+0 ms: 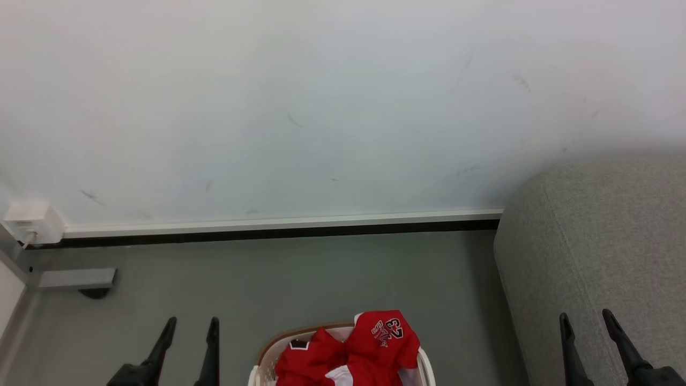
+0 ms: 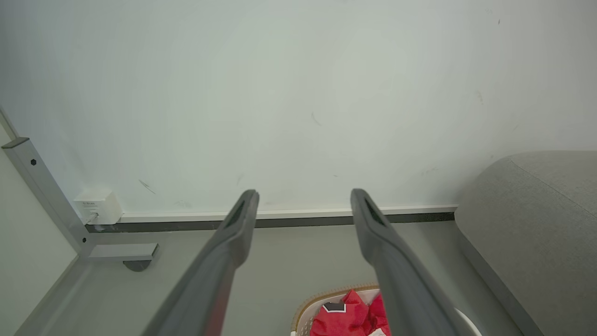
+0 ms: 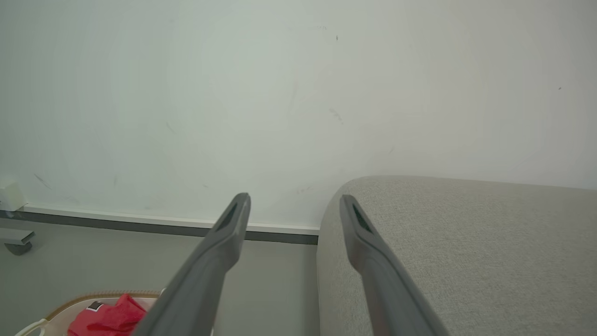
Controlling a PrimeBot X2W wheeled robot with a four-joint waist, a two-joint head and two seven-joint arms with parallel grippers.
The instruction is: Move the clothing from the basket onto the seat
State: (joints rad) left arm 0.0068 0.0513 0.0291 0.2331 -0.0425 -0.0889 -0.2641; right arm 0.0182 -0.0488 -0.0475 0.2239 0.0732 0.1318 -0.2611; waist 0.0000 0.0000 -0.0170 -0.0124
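While the red clothing (image 1: 353, 359) lay heaped in the white laundry basket (image 1: 427, 370), with the number-23 jersey (image 1: 388, 332) piled above the basket's far rim, both sets of jaws stood wide apart and gripped nothing. The left jaws hung left of the basket, above the grey floor (image 1: 300, 279). The right jaws hung right of the basket, over the grey sofa seat (image 1: 600, 241), which stood near the basket's right side. Beyond the basket rose a pale scuffed wall (image 1: 321, 107), with a small white wall box (image 1: 29, 220) far to the basket's left.
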